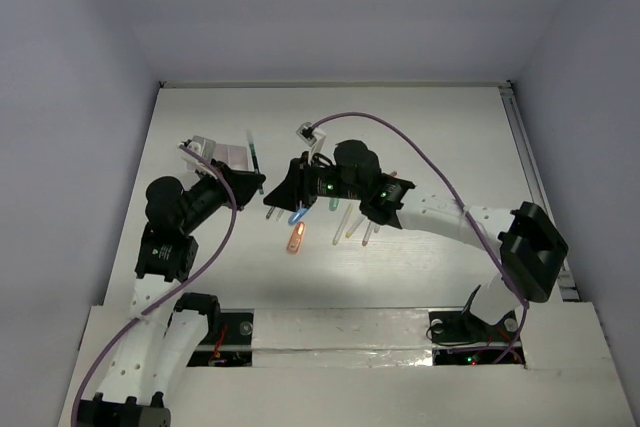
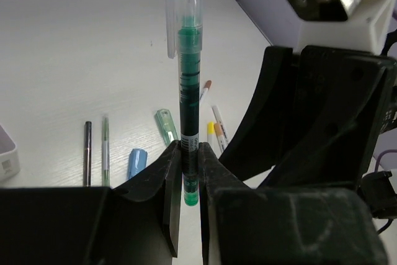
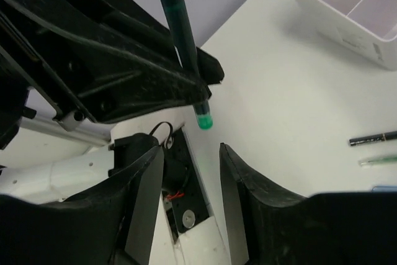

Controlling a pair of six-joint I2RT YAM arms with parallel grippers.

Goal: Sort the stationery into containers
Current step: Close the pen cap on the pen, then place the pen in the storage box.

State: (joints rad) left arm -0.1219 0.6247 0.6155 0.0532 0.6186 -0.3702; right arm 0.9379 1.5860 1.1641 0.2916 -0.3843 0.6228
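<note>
My left gripper (image 2: 190, 175) is clamped on one end of the green pen (image 2: 188, 91), holding it above the tabletop (image 2: 68, 60). My right gripper (image 3: 191, 156) is open and empty just beside it. The white tray (image 3: 347, 10) sits toward the far left corner. Loose pens (image 2: 87, 153) lie mid-tabletop.

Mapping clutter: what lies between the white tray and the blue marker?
Two thin pens, side by side: a dark pen nearer the tray, a pale green pen nearer the blue marker. The left wrist view shows it.
</note>
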